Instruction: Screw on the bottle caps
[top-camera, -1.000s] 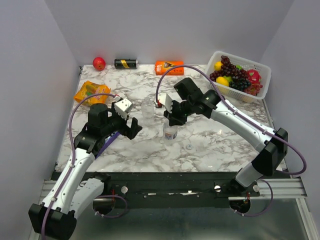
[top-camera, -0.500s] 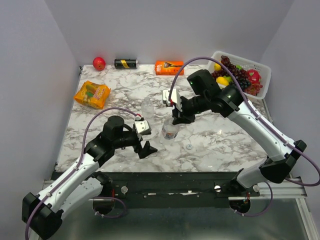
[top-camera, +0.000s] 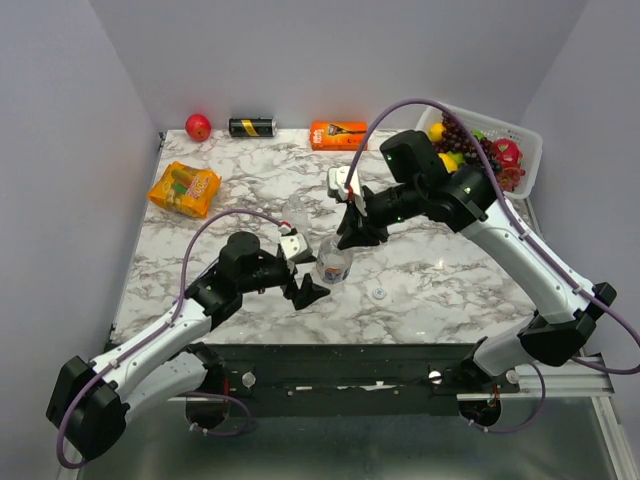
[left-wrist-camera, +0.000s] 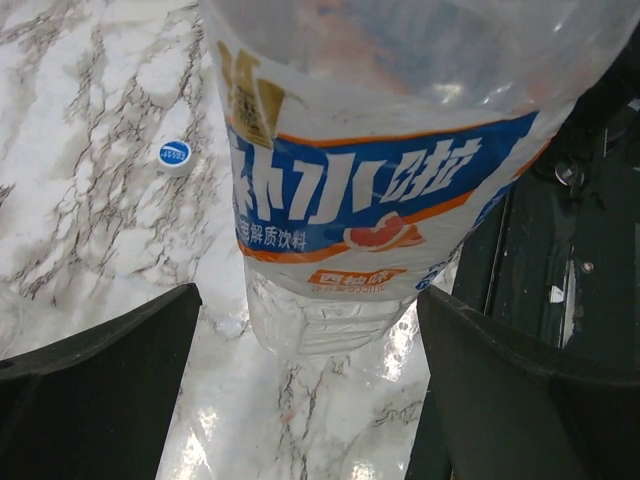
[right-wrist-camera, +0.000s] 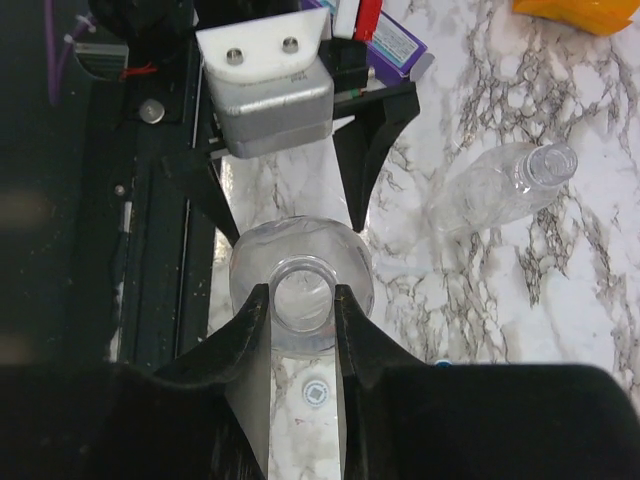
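Note:
My right gripper (right-wrist-camera: 305, 312) is shut on the open neck of a clear bottle (right-wrist-camera: 300, 262) with a blue and orange label (left-wrist-camera: 370, 190). In the top view the right gripper (top-camera: 351, 236) holds that bottle (top-camera: 335, 266) tilted, its base clear of the table. The left gripper (top-camera: 309, 290) is open, and its fingers (left-wrist-camera: 100, 385) stand on either side of the bottle's base without touching it. A second clear bottle (right-wrist-camera: 505, 185) stands uncapped on the marble. A whitish cap (top-camera: 380, 293) lies to the right, also seen below the held bottle (right-wrist-camera: 316, 392). A blue cap (left-wrist-camera: 175, 155) lies on the table.
An orange snack bag (top-camera: 184, 188) lies at the left. An apple (top-camera: 198, 126), a black and yellow can (top-camera: 252, 127) and an orange box (top-camera: 338, 134) line the back wall. A white basket (top-camera: 530, 140) of fruit stands at the back right.
The left arm has swung right and forward until its open jaws flank the bottle's base. The right arm has lifted and tilted the bottle slightly to the left.

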